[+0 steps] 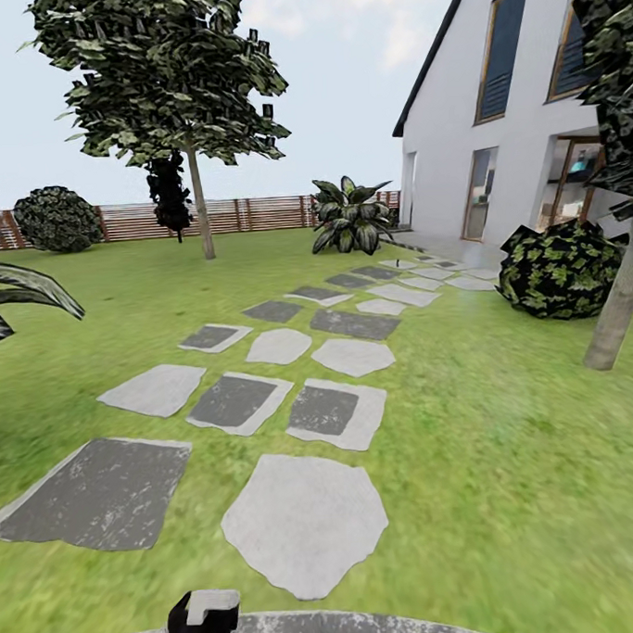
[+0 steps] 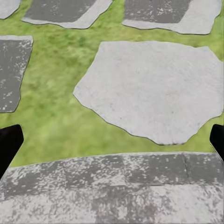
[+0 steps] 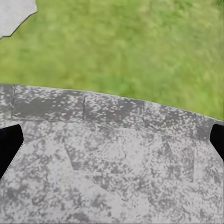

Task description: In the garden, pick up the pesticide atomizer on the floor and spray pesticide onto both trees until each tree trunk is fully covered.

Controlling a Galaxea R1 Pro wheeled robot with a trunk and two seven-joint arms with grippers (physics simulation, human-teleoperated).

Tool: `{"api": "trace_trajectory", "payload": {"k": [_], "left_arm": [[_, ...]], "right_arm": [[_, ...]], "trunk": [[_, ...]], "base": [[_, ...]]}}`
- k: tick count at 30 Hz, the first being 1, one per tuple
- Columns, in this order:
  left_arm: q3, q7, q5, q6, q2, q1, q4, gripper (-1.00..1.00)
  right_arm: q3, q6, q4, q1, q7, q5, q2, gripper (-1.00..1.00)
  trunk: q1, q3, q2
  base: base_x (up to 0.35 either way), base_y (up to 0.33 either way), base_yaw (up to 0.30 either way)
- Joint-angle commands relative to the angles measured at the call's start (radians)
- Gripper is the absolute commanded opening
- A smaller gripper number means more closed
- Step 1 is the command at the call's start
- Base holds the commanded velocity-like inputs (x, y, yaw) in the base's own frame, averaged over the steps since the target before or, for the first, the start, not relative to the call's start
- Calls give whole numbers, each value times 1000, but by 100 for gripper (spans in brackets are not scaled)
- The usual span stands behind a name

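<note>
Facing the lawn (image 1: 509, 455), the robot sees one tree (image 1: 196, 174) far left by the fence (image 1: 255, 213), another trunk (image 1: 618, 305) right. The pesticide atomizer (image 1: 204, 619) sits far off, on the stone path near the house. The left gripper (image 2: 112, 144) and right gripper (image 3: 112, 144) both gape wide, empty

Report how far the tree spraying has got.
Done: nothing visible; the far tree trunk and the near tree trunk show no white specks. In hand: nothing; the left gripper and right gripper are open and empty above a stone slab. Left: pick up the atomizer, spray both trunks.
</note>
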Motion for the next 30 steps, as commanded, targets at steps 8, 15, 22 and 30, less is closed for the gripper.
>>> {"api": "trace_trajectory", "payload": {"k": [8,15,22,30], "left_arm": [[0,0,0,0,0,0,-1,100],[0,0,0,0,0,0,0,100],[0,0,0,0,0,0,1,100],[0,0,0,0,0,0,1,100]], "right_arm": [[0,-15,1,1,0,0,1,100],[1,-17,19,1,-1,0,1,100],[1,-17,26,1,-1,0,1,100],[1,-18,27,1,0,1,1,100]], "trunk": [[0,0,0],[0,-4,0],[0,-11,0],[0,-14,0]], "base": [[350,0,-226],[350,0,-263],[350,0,-255],[350,0,-91]]}}
